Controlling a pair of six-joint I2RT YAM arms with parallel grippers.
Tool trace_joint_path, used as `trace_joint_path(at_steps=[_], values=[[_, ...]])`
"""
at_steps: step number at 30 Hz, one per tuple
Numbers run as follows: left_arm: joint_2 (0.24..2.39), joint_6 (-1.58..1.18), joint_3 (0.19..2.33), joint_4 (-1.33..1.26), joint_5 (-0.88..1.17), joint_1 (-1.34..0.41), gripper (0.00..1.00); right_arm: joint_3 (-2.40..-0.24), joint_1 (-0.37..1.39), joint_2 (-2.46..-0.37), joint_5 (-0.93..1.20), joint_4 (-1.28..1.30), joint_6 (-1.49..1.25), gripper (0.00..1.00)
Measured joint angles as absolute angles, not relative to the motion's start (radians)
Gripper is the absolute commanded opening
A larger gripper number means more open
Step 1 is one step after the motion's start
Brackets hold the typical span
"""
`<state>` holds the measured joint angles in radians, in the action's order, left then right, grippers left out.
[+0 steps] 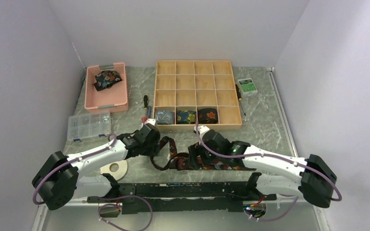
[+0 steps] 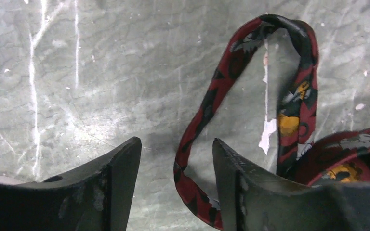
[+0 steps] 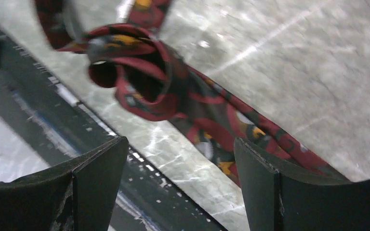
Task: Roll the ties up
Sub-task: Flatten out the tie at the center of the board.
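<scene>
Rolling is underway, we judge: our left gripper (image 2: 176, 142), jaws apart, has the thin loop of the tie (image 2: 296, 115) just ahead of them. Our right gripper (image 3: 180, 142), jaws also apart, faces the loose coil (image 3: 144, 86) ahead, which next needs clamping and turning.

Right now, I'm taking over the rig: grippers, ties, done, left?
Left gripper: open, loose tie's narrow end between its fingers, unclamped.
Right gripper: open, empty, that tie's half-made roll just ahead.
Done: three rolled ties in the wooden box's nearest row.
Left: finish this tie on the table, then probably the bundled tie in the pink bin.
</scene>
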<state>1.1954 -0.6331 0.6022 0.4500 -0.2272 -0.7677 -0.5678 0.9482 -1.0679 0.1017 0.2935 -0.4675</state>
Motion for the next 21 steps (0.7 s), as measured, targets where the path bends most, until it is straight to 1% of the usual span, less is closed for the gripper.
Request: trace_joint_path(at_steps=[1,2,3,5,6,7,10,14,21], values=[[1.201,-0.644,0.601,0.451,-0.235,-0.768,0.47,-0.568,0.972,-1.094,0.072,0.307,-0.491,0.85],[1.201,-0.656,0.597,0.452,-0.247,-0.768,0.38,-0.567,0.980,-1.111,0.039,0.320,-0.518,0.87],[1.200,-0.673,0.592,0.453,-0.257,-0.767,0.32,-0.565,0.981,-1.118,-0.002,0.332,-0.552,0.89],[1.184,-0.704,0.571,0.453,-0.275,-0.768,0.16,-0.553,0.972,-1.102,-0.083,0.360,-0.634,0.92],[1.168,-0.724,0.555,0.453,-0.287,-0.768,0.11,-0.543,0.965,-1.081,-0.118,0.374,-0.677,0.93],[1.153,-0.742,0.543,0.453,-0.294,-0.768,0.07,-0.531,0.955,-1.051,-0.150,0.390,-0.728,0.94],[1.085,-0.788,0.503,0.453,-0.320,-0.768,0.03,-0.495,0.922,-0.947,-0.216,0.444,-0.879,0.95],[1.008,-0.816,0.466,0.450,-0.342,-0.767,0.03,-0.458,0.884,-0.810,-0.273,0.548,-1.094,0.98],[0.937,-0.863,0.439,0.429,-0.361,-0.768,0.03,-0.375,0.830,-0.709,-0.279,0.713,-1.375,0.98]])
